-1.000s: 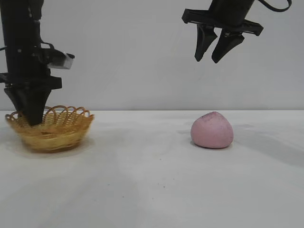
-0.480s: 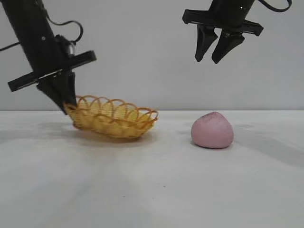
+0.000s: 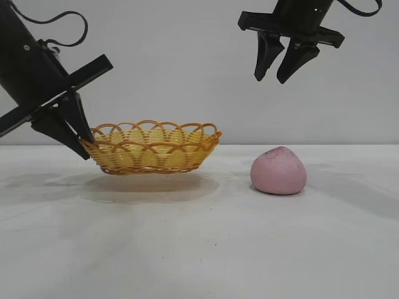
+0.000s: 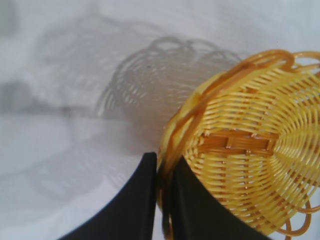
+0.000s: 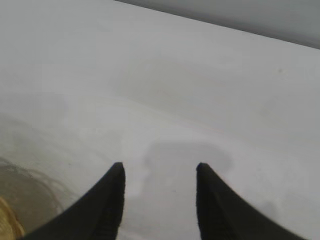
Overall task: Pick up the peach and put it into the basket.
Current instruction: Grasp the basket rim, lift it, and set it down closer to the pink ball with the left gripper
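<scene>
— Peach (image 3: 278, 170)?
— Alone on the table (image 3: 249, 249), pink, matte, domed, speckled at the tip; untouched, well right of the basket (image 3: 153, 148).
— Basket?
— Woven yellow wicker with looped orange rim, pinched at its left edge by the left tool (image 3: 80, 140), lifted clear of the table, judging by the shadow beneath.
— Right tool (image 3: 279, 73)?
— High above the peach, partly spread, empty.
— Step?
— Likely positioning the basket; picking not yet begun. Next: down over the peach, wider perhaps, then a gentle squeeze.
</scene>
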You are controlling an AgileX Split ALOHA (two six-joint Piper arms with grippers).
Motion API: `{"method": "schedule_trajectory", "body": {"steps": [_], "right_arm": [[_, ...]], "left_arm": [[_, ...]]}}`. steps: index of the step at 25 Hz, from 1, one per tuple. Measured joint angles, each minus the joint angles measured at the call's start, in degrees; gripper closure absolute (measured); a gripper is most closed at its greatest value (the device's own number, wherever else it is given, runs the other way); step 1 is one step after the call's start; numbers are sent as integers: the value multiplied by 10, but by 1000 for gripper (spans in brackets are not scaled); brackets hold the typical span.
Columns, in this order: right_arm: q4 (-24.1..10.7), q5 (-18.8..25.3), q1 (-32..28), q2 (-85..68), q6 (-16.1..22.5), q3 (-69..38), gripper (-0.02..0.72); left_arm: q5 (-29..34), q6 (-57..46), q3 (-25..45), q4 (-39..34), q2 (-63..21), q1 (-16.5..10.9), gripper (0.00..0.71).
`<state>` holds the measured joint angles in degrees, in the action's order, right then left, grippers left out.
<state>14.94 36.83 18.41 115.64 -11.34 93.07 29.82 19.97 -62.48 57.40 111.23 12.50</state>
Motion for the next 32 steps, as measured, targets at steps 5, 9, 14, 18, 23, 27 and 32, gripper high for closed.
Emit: {"method": "schedule_trajectory", "body": {"steps": [5,9,14,18,23,27,32], "right_arm": [[0,3,0,0,0,0,386],[0,4,0,0,0,0,386],[0,4,0,0,0,0,386],[0,4,0,0,0,0,386],[0,7,0,0,0,0,386],[0,7,0,0,0,0,386],[0,7,0,0,0,0,386]], "left_arm": [[0,1,0,0,0,5,658],[2,1,0,-16,0,6,494],[16,7,0,-41,0,7,441],[27,7,0,-96,-1,6,457],[34,7,0,-206,-46,-7,457],[48,-31,-12,-378,-67,-17,457],[54,-128,-14,-528,-67,-58,457]]}}
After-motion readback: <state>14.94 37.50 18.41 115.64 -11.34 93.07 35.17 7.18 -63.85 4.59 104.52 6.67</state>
